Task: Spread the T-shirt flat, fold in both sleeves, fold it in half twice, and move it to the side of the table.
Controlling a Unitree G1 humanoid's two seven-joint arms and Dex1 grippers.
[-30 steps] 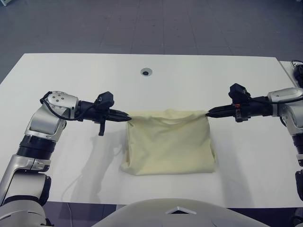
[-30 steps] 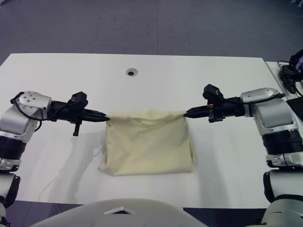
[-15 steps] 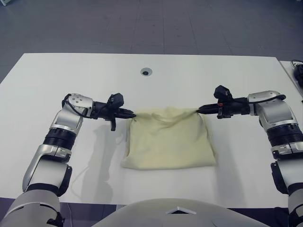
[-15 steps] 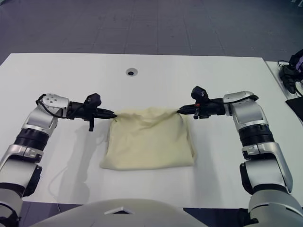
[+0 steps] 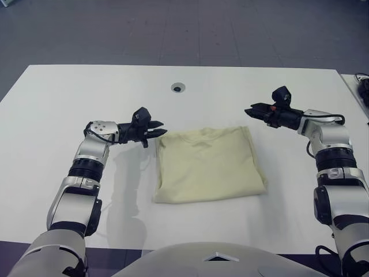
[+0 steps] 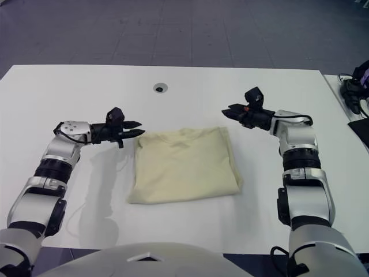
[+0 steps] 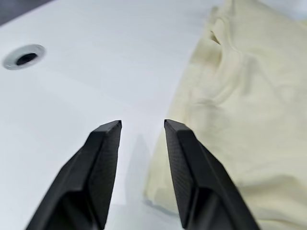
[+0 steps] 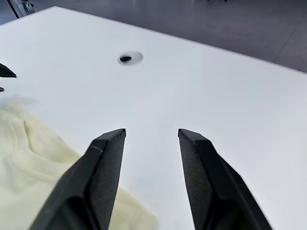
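White table (image 5: 57,104) bears the folded T-shirt (image 5: 204,164); left gripper (image 5: 159,128) and right gripper (image 5: 250,109) gape empty; shifting it aside looks outstanding.

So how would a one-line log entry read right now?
T-shirt: folded, lying on table | left gripper: open, beside it | right gripper: open, clear of it

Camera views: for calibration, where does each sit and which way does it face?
Head eyes: forward and down over the table; left end effector, right end effector show.
Left wrist: behind its open end effector, facing T-shirt edge.
Right wrist: behind its open end effector, facing cable hole.
Shared: T-shirt and cable hole, both wrists.
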